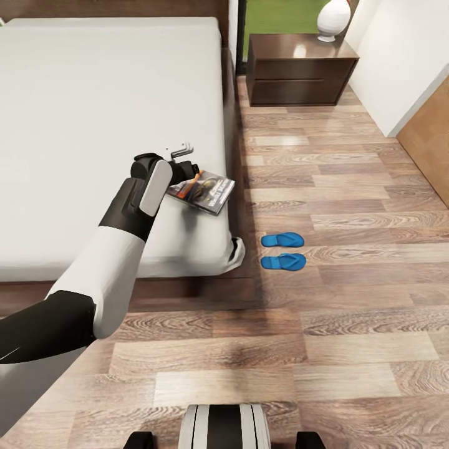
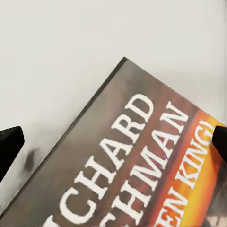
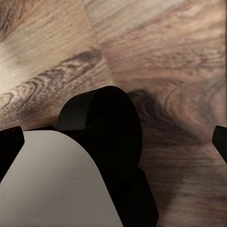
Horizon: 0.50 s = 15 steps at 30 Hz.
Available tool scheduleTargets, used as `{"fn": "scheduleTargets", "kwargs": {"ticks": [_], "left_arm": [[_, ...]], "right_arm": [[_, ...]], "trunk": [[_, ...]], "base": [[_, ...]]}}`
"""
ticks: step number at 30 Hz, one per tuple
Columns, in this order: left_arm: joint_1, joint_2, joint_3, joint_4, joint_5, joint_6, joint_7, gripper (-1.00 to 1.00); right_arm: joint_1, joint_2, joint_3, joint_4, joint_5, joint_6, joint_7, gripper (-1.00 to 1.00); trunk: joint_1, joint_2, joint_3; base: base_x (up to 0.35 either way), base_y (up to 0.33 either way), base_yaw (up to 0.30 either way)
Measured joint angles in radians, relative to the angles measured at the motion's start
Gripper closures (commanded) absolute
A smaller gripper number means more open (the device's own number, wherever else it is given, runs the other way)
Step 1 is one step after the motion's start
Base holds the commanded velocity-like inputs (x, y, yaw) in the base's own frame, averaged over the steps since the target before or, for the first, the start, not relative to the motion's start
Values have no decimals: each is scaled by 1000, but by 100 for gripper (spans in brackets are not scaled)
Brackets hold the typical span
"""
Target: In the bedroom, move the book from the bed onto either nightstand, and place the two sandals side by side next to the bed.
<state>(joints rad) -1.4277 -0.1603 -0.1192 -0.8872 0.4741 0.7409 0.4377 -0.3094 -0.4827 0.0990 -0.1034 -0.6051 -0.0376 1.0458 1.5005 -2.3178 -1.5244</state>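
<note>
While spread wide, left gripper (image 2: 113, 139) directly over book (image 2: 142, 156) on bed (image 1: 93, 93).

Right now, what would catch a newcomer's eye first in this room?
The left arm reaching over the bed, its left gripper open above the book near the mattress's edge. Next, the two bright-blue sandals lying side by side on the floor beside the bed. Beyond, a nightstand holding a white vase.

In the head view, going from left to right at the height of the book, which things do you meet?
Left arm → book → edge of the bed → wood floor.
</note>
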Motion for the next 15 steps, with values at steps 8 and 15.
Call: {"fn": "scheduleTargets", "kwargs": {"ticks": [8,15], "left_arm": [[0,0,0,0,0,0,-1,-100],[0,0,0,0,-4,1,-1,-100]], "right_arm": [[0,0,0,0,0,0,0,-100],[0,0,0,0,0,0,0,-100]], "trunk": [[0,0,0],[0,0,0]], "base": [[0,0,-8],[0,0,-107]]}}
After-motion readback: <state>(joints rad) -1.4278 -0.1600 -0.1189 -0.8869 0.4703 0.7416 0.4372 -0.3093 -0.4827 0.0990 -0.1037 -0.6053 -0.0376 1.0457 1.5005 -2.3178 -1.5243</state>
